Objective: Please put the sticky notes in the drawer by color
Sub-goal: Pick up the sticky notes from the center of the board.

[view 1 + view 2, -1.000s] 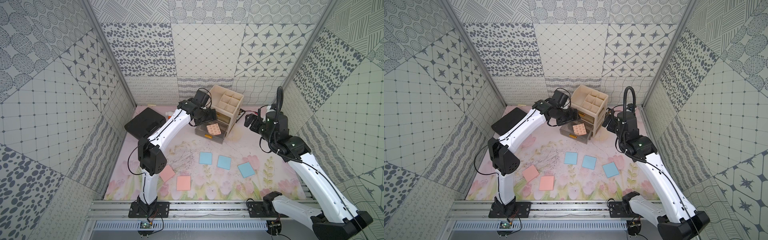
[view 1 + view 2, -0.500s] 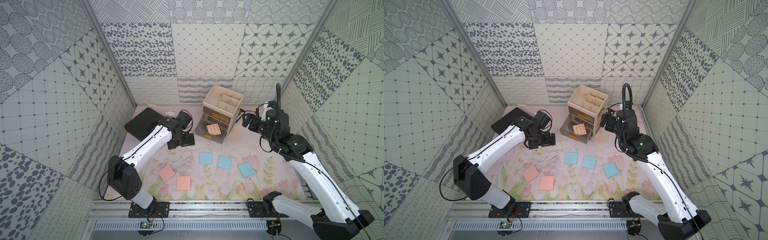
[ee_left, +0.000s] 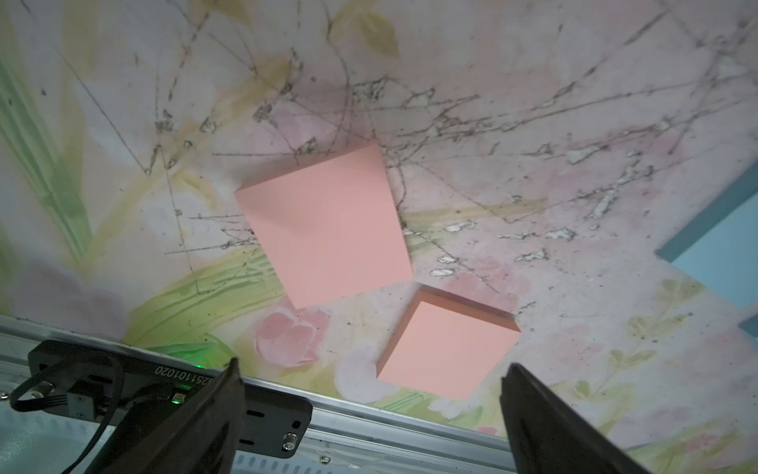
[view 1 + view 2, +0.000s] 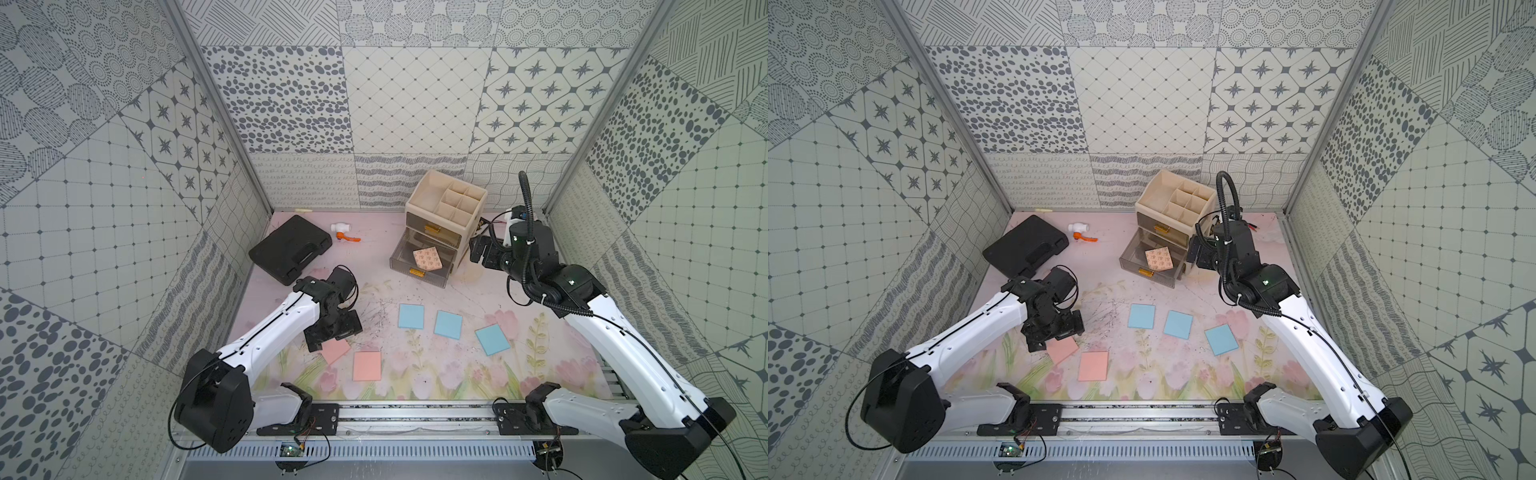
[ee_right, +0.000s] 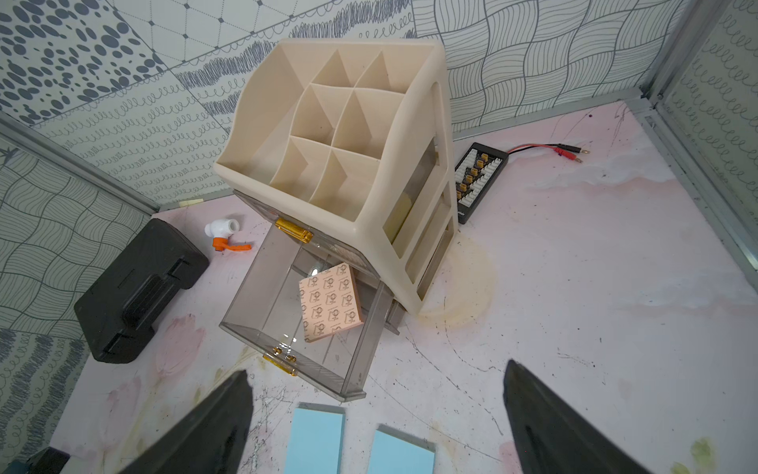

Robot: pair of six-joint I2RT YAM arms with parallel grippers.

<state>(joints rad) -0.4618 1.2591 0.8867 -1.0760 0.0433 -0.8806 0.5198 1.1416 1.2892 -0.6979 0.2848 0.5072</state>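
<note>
Patterned wall panels enclose a scratched floral mat [image 4: 478,299]. In both top views a beige organizer [image 4: 417,198] is seen at 12 o'clock on the mat, with its lower drawer [image 4: 401,266] pulled out. One pink sticky note [image 4: 428,259] lies inside it, printed side up.

Two more pink notes [image 4: 336,350] [image 4: 367,365] lie at 7 o'clock. Three blue notes [image 4: 411,316] [image 4: 448,324] [image 4: 493,340] are spread in a row from the middle toward 4 o'clock.

The left gripper [image 4: 332,338] is held over the farther pink note and hides part of it in the top views. The left wrist view shows that note [image 3: 328,230] whole, and the jaws spread wide and empty.

The right gripper [image 4: 482,253] is held at 3 o'clock of the organizer, its jaws also wide apart with nothing between them.

A black case [image 4: 291,249] and a white-and-orange valve [image 4: 344,232] lie at 10 and 11 o'clock.

Only the right wrist view shows clearly a connector board [image 5: 478,180] behind the organizer. It also shows something yellow [image 5: 402,213] through the organizer's side window.
</note>
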